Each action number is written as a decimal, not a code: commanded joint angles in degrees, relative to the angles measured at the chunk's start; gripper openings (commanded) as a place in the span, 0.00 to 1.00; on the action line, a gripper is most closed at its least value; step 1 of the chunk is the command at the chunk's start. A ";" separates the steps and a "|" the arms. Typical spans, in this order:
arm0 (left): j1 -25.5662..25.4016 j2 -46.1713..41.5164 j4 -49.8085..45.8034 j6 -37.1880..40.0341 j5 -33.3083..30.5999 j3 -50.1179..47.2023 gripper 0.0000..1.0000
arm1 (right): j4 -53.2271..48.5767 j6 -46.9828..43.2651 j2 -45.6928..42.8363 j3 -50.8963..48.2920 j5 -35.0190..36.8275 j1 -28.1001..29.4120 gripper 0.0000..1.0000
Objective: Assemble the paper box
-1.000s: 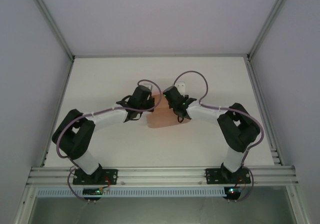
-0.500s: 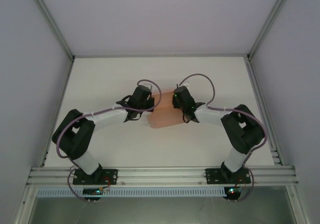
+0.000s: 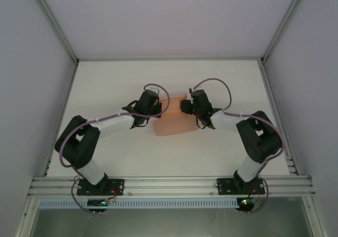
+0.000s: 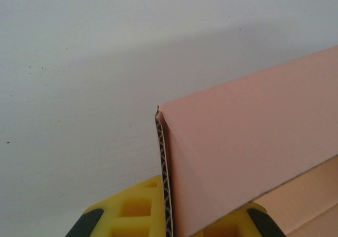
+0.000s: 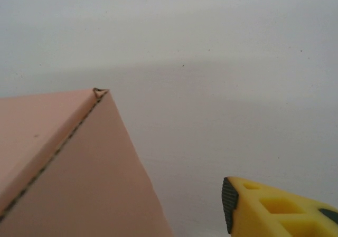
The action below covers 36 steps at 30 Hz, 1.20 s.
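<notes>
- Surface (image 3: 105, 84): matte white, reaching well past the left hand (image 3: 157, 112) and the right hand (image 3: 185, 106) on every side.
- Specks (image 4: 7, 142): a few tiny dark ones on the surface ahead of the left hand, seen in its wrist view.
- Back wall (image 3: 169, 20): plain pale lilac-grey panel, far beyond both hands.
- Left wall (image 3: 26, 89) outboard of the left hand and right wall (image 3: 314, 89) outboard of the right hand: same panel.
- Aluminium posts (image 3: 53, 20): rise from the far corners.
- Aluminium rail (image 3: 169, 184): along the near edge, behind both hands, with a slotted white strip (image 3: 169, 202) just beside it.
- Light: even and diffuse. A soft grey shadow band (image 5: 211, 68) lies across the surface ahead of each hand.
</notes>
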 commanded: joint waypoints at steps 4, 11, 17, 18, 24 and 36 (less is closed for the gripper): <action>-0.16 -0.54 0.14 0.15 0.67 0.01 0.00 | 2.56 1.15 -4.85 -0.59 -6.68 0.04 0.76; -0.22 -0.22 -0.69 -0.24 0.37 0.76 0.00 | -2.03 0.16 -14.92 -2.67 -3.88 0.53 0.99; 0.75 -0.47 -5.86 8.22 4.40 3.91 0.00 | -13.78 -0.10 -27.41 -6.81 4.15 0.53 0.99; 1.24 -0.47 -7.76 12.00 6.08 5.00 0.00 | -15.81 0.44 -29.93 -7.60 5.64 0.23 0.99; 2.87 0.53 -30.07 42.56 16.00 14.24 0.00 | -31.92 1.62 -44.29 -10.35 8.32 -2.88 0.99; -6.56 16.24 -49.02 58.00 -5.15 30.74 0.00 | -43.00 2.63 -53.59 -13.69 4.36 -10.06 0.99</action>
